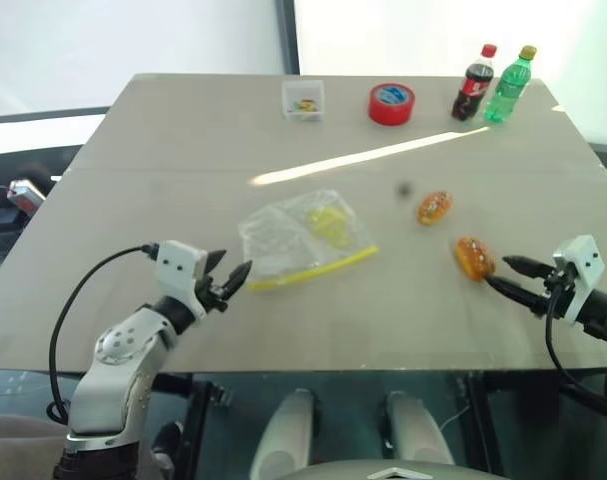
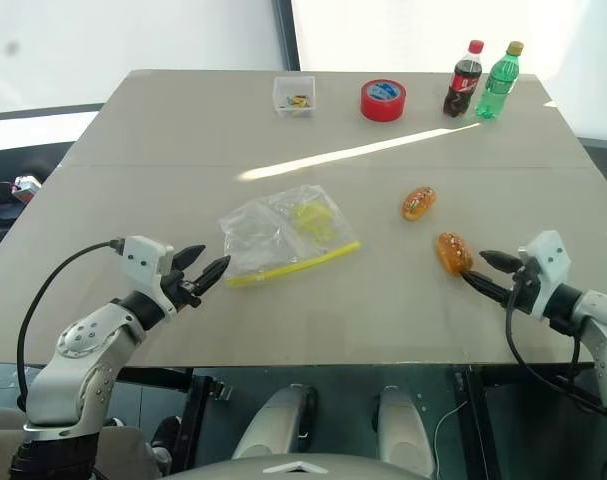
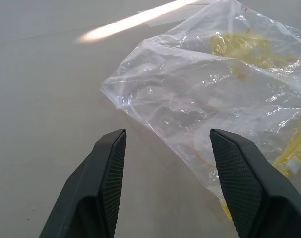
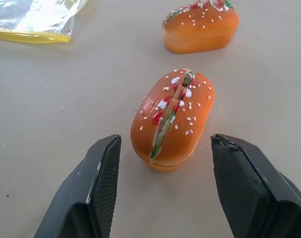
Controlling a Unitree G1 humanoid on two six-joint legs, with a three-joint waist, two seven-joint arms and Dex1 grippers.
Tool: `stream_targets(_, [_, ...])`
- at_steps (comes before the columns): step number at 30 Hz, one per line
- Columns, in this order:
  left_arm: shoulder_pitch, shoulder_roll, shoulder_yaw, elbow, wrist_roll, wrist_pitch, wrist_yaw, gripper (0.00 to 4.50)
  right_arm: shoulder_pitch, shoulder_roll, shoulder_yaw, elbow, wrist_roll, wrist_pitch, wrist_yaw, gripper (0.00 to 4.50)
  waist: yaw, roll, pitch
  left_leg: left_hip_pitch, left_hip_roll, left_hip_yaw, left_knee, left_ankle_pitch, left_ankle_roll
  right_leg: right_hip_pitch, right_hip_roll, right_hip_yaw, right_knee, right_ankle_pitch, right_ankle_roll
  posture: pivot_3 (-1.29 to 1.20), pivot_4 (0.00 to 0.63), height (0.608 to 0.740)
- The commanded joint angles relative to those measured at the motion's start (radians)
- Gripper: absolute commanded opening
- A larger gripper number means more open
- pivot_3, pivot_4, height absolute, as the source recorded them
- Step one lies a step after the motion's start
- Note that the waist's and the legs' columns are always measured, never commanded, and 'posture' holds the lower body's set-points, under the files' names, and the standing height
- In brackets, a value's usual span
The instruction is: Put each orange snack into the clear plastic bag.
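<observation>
Nearest the table's front edge (image 1: 313,362), the left gripper (image 1: 226,281) gapes empty at the clear plastic bag (image 1: 301,238). The right gripper (image 1: 507,276) stands wide and empty by the nearer orange snack (image 1: 474,257). The second snack (image 1: 434,207) lies beyond, bare tabletop between it and the bag.

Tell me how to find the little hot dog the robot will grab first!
Look at the grey table, on its right side near the front edge. Two orange toy hot dogs lie there; pick the nearer hot dog, right at the open right gripper. The other hot dog lies farther back.
</observation>
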Motion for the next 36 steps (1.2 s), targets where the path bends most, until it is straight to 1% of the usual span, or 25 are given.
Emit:
stream_targets(1, [0.000,0.005,0.022,-0.010,-0.010,-0.027,-0.008,2.83,0.011,-0.014,-0.036,-0.026,0.005,-0.014,-0.001,2.92,0.000,0.000,0.000,0.000,0.000,0.000,0.000,0.000,0.000,0.000,0.000,0.000,0.000,0.000,0.000,0.00,0.150,0.740])
stream_targets(5, [0.001,0.005,0.021,-0.007,-0.009,-0.030,-0.010,2.83,0.016,-0.012,-0.038,-0.028,0.009,-0.015,-0.002,2.92,0.000,0.000,0.000,0.000,0.000,0.000,0.000,0.000,0.000,0.000,0.000,0.000,0.000,0.000,0.000,0.00,0.150,0.740])
stream_targets(10, [0.001,0.017,0.020,0.012,-0.009,-0.021,-0.022,2.83,0.023,-0.012,-0.029,-0.082,0.053,-0.022,0.056,2.92,0.000,0.000,0.000,0.000,0.000,0.000,0.000,0.000,0.000,0.000,0.000,0.000,0.000,0.000,0.000,0.00,0.150,0.740])
stream_targets(14, [-0.027,0.000,0.052,0.033,-0.099,0.113,-0.003,2.83,0.008,-0.018,-0.003,-0.192,0.101,0.034,0.066,2.92,-0.001,0.000,0.000,0.000,0.000,0.000,0.000,0.000,0.000,0.000,0.000,0.000,0.000,0.000,0.000,0.00,0.150,0.740])
stream_targets(18, [-0.096,-0.041,0.069,0.045,-0.238,0.333,0.049,2.83,-0.064,-0.022,0.052,-0.275,0.094,0.067,0.040,2.92,-0.001,0.000,0.000,0.000,0.000,-0.002,0.000,0.000,0.000,0.000,0.000,0.000,0.000,0.001,0.003,0.00,0.150,0.740])
stream_targets(23, [-0.205,-0.099,0.089,0.112,-0.319,0.492,0.131,2.83,-0.145,-0.017,0.098,-0.350,0.101,0.104,0.014,2.92,0.002,0.000,0.000,0.000,-0.001,-0.002,0.001,0.000,0.000,0.001,0.000,-0.003,0.000,0.002,0.004,0.00,0.150,0.740])
stream_targets(28, [-0.286,-0.125,0.052,0.205,-0.335,0.560,0.135,2.83,-0.218,0.005,0.139,-0.387,0.104,0.118,-0.014,2.92,0.003,0.000,0.000,0.000,-0.001,-0.002,0.001,0.000,0.000,0.002,0.000,-0.003,0.000,0.002,0.004,0.00,0.150,0.740])
stream_targets(33, [-0.328,-0.124,-0.004,0.288,-0.312,0.560,0.108,2.83,-0.251,0.028,0.198,-0.389,0.063,0.104,-0.037,2.92,0.007,0.001,-0.003,0.001,-0.002,-0.003,0.001,0.000,0.000,0.003,0.000,-0.004,0.000,0.002,0.004,0.00,0.150,0.740])
stream_targets(34, [-0.332,-0.123,-0.008,0.296,-0.307,0.551,0.105,2.30,-0.251,0.031,0.204,-0.389,0.057,0.101,-0.041,3.00,0.009,0.002,-0.004,0.001,-0.002,-0.003,0.001,0.000,0.000,0.003,0.000,-0.004,0.000,0.002,0.004,0.00,0.150,0.740])
stream_targets(35, [-0.335,-0.122,-0.010,0.300,-0.303,0.543,0.103,2.02,-0.250,0.032,0.207,-0.389,0.053,0.099,-0.043,3.00,0.010,0.002,-0.004,0.001,-0.002,-0.003,0.001,0.000,0.000,0.003,0.000,-0.003,0.000,0.002,0.004,0.00,0.150,0.740])
stream_targets(36, [-0.342,-0.129,-0.001,0.306,-0.309,0.545,0.108,1.49,-0.249,0.034,0.209,-0.389,0.049,0.096,-0.046,3.00,0.010,0.002,-0.004,0.001,-0.002,-0.003,0.001,0.000,0.000,0.003,0.000,-0.003,-0.001,0.002,0.004,0.00,0.150,0.740])
